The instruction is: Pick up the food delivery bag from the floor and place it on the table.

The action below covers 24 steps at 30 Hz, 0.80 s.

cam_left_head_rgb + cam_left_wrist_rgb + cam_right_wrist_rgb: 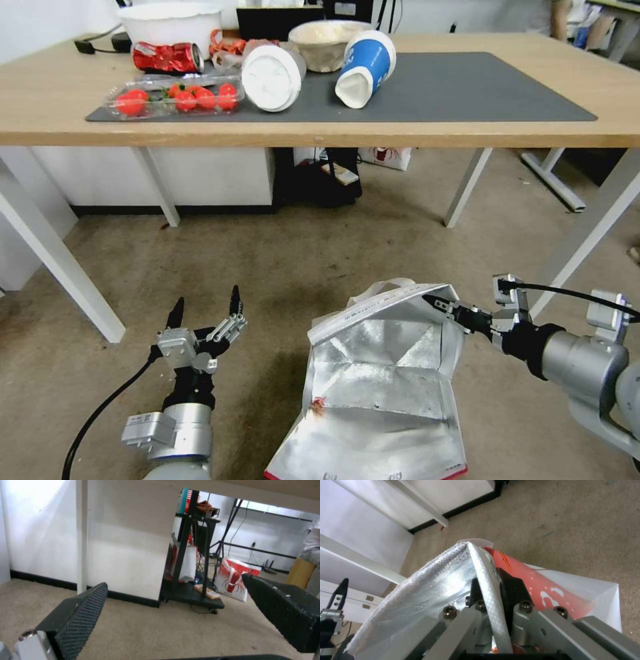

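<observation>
The food delivery bag [383, 387] stands on the floor [280, 267] short of the tabletop's near edge, foil mouth gaping. The right gripper [432, 303] has its fingers clenched on the bag's thin rim; the rim could slip or crumple on lifting, tipping the bag. The left gripper [205, 308] hovers beside it, fingers released. The right wrist view shows the rim pinched between pads [513, 592]; the head view alone shows the tabletop [320, 130], crowded at its left end, with bare mat [480, 87] toward the right.

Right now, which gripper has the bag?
The right gripper, shut on the bag rim at its top right edge. The left gripper hangs open over bare floor, apart from it.
</observation>
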Motion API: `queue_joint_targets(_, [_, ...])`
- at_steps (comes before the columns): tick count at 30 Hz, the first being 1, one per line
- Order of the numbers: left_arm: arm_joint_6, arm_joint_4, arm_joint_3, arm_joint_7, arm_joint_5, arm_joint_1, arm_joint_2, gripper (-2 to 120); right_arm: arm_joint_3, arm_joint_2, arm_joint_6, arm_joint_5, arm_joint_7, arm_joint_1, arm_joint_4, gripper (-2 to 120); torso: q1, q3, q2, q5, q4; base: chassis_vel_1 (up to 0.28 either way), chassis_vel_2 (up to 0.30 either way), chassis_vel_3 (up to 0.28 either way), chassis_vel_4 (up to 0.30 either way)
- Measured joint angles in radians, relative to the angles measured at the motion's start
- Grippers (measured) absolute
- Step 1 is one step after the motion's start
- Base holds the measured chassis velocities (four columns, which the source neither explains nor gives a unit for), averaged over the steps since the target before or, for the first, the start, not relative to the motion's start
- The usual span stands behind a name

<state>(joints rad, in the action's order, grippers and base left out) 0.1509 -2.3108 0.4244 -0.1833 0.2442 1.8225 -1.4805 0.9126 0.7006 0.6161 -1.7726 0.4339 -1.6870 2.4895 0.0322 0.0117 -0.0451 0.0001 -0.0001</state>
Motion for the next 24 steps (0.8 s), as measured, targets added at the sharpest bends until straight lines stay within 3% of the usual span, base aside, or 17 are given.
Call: queue_joint_targets(24, [-0.019, -0.024, 0.005, -0.008, -0.007, 0.012, -0.004, 100, -0.006, 0.004, 0.014, 0.009, 0.005, 0.0, 0.01, 0, 0.01, 0.088, -0.097, -0.0001, 0.0, 0.0, 0.0, 0.0, 0.0])
